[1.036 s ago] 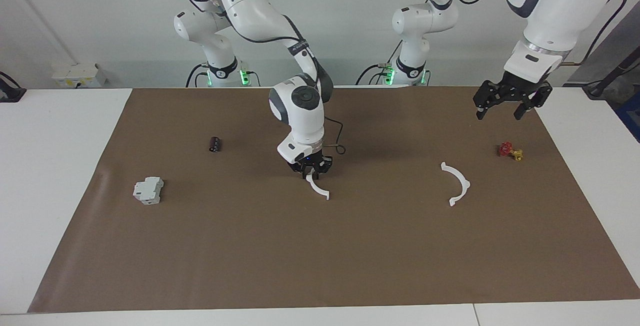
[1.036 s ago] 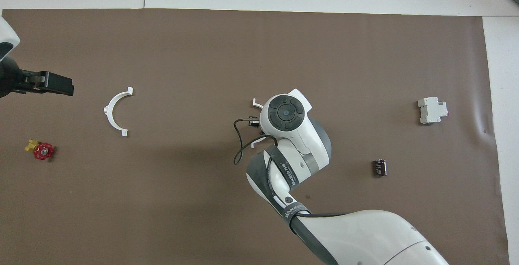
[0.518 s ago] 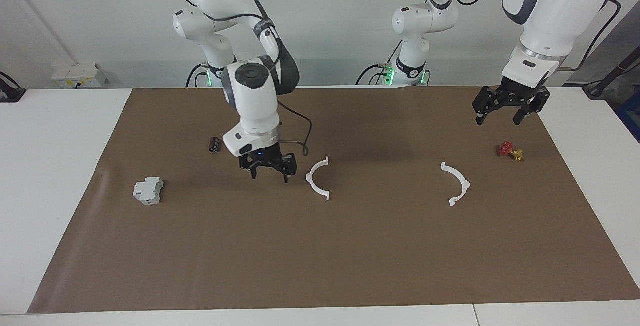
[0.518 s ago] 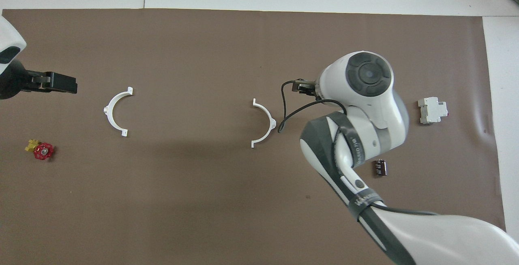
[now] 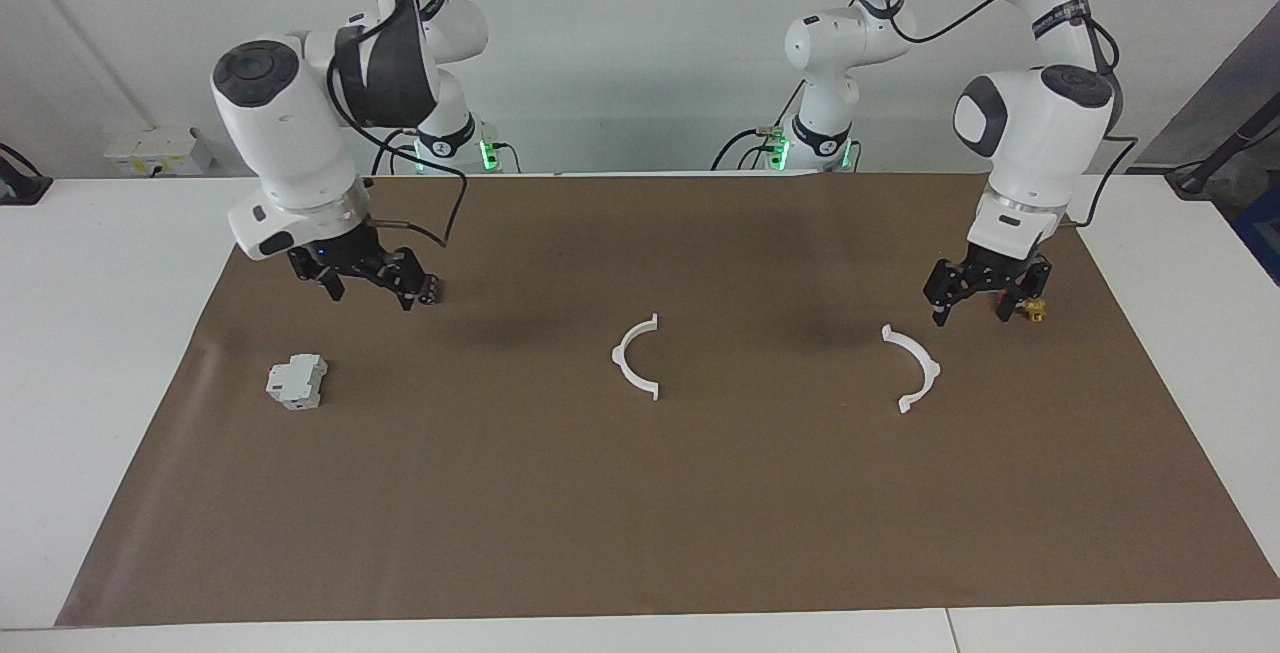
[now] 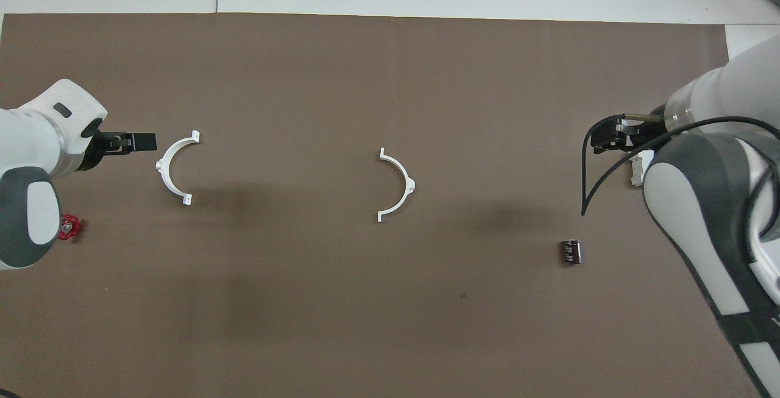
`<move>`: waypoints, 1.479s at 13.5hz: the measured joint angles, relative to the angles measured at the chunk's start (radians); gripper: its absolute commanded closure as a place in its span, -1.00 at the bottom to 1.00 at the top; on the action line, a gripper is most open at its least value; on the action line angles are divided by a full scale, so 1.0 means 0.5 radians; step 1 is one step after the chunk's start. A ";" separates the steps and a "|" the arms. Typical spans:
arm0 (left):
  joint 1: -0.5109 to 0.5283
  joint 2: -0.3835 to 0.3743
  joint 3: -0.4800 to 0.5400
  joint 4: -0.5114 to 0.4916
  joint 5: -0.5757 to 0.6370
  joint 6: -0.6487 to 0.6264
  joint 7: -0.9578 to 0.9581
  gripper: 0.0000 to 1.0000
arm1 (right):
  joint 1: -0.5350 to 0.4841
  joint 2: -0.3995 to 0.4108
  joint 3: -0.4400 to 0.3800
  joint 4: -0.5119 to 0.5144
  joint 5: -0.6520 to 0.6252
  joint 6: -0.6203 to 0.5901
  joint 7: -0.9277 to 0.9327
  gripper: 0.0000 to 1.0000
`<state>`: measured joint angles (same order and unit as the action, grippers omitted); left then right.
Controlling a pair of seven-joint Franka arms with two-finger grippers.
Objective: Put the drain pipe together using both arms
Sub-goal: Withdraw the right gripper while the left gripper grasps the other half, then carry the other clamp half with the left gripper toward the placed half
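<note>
The right gripper (image 5: 367,281), which a second ago was pinching the middle half-ring (image 5: 634,356) down on the mat, has let it go, risen and swung away toward its own end of the table; it now hangs with fingers spread and nothing between them, over the mat near the small black cylinder (image 6: 571,251) and the grey-white block (image 5: 297,381), both of which sit where they did. That half-ring has come to rest flat near the centre of the brown mat (image 5: 640,513), a thin white arc with small tabs at its tips. The second half-ring (image 5: 912,367) has not moved: it lies flat toward the left arm's end, well apart from the first, and the two arcs bulge away from each other so their open sides face inward. The left gripper (image 5: 983,291) has meanwhile come down from its high perch and now hovers low, jaws wide and empty, over the mat between that second half-ring and the little red and yellow valve (image 5: 1030,308), touching neither as far as I can see.
</note>
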<state>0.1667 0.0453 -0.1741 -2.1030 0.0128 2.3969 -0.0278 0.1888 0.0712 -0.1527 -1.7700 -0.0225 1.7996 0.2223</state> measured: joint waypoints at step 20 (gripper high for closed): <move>0.019 0.332 -0.018 -0.200 -0.002 0.312 -0.625 1.00 | -0.309 -0.167 0.075 0.395 -0.055 -0.607 -0.494 -1.00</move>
<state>0.1761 0.2112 -0.1833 -2.2027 0.0117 2.5527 -0.3406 0.0345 -0.0123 -0.1155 -1.5726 -0.0499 1.4960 -0.0249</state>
